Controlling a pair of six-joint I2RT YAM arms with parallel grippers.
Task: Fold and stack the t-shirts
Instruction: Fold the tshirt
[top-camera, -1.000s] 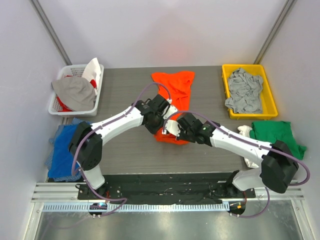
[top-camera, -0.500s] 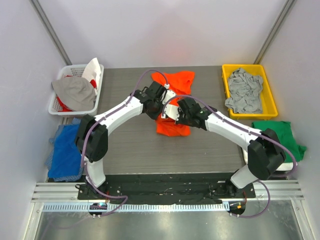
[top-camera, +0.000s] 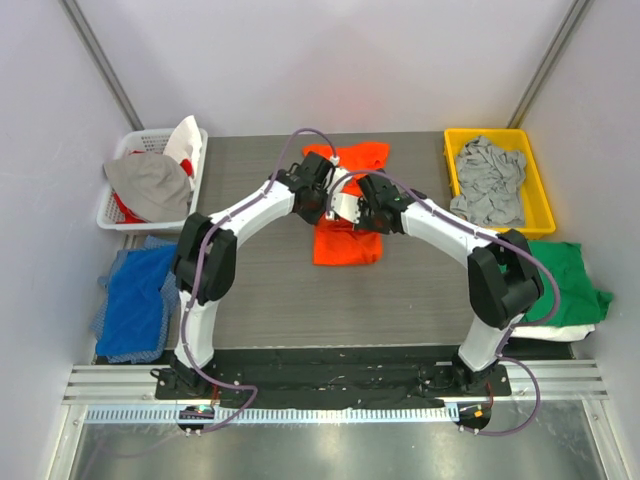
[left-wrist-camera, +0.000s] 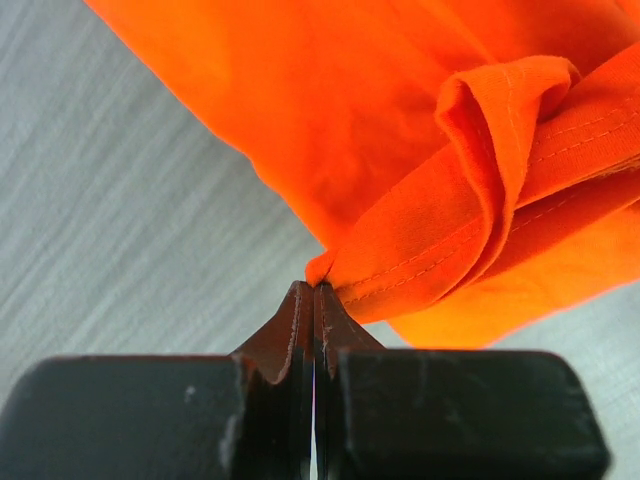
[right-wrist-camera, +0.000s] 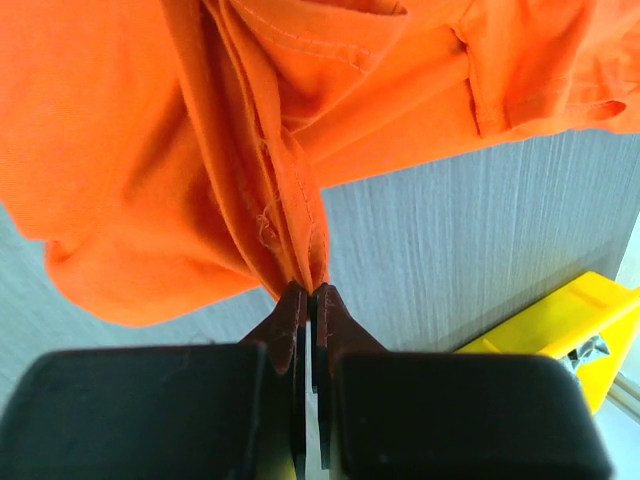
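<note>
We see a bright orange tee (top-camera: 347, 242) mid-frame on a dark grey, wood-grained table (top-camera: 270, 290). Upper rt: yellow bin (top-camera: 485, 133) w/ a light grey tee (top-camera: 488, 180). Rt edge: green tee (top-camera: 565, 275) (white tee (top-camera: 558, 331) beneath). Left: white lattice basket (top-camera: 145, 220), blue cloth (top-camera: 140, 300).

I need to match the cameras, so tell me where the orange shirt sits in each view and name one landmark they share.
Top external: orange shirt mid-table, running toward the far edge, partly under both wrists.
Left wrist: it fills the upper right; the left gripper pinches a bunched hem.
Right wrist: it fills the top and left; the right gripper pinches its folds.
Shared landmark: the grey table.
</note>
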